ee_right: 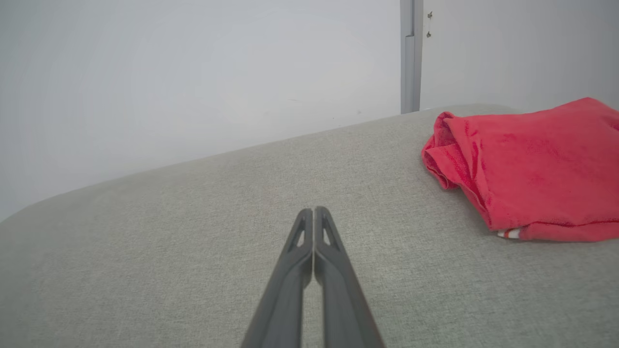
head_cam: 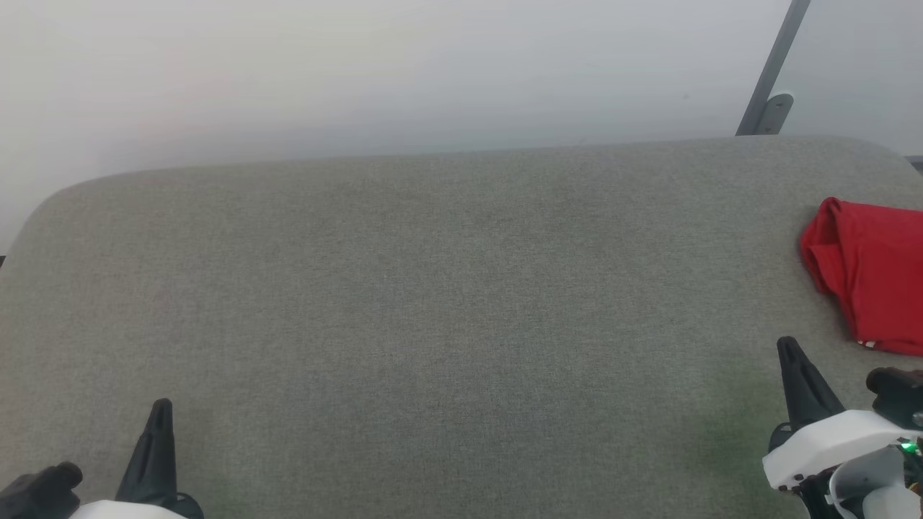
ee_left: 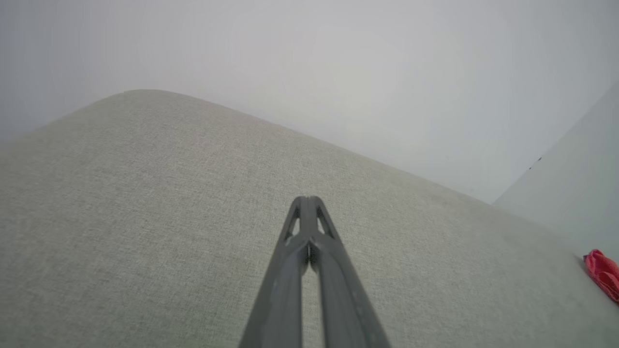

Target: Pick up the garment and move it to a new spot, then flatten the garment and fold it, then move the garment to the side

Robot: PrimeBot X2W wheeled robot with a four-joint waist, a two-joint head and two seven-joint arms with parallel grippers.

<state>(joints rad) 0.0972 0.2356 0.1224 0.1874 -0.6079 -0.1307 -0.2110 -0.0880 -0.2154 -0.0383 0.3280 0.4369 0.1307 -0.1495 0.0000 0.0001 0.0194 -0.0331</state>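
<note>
Fingers of right end effector (ee_right: 313, 210) pressed together, tips over bare grey fabric desk (ee_right: 169, 251). Red garment (ee_right: 532, 169) lies folded near the desk's far right edge, striped trim (ee_right: 508, 234) showing at its near corner.

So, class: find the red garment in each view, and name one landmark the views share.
Head view: garment at the right edge, mid-height.
Left wrist view: garment at the right edge, low down.
Right wrist view: garment at upper right, folded.
Shared landmark: the grey padded surface beneath it.
</note>
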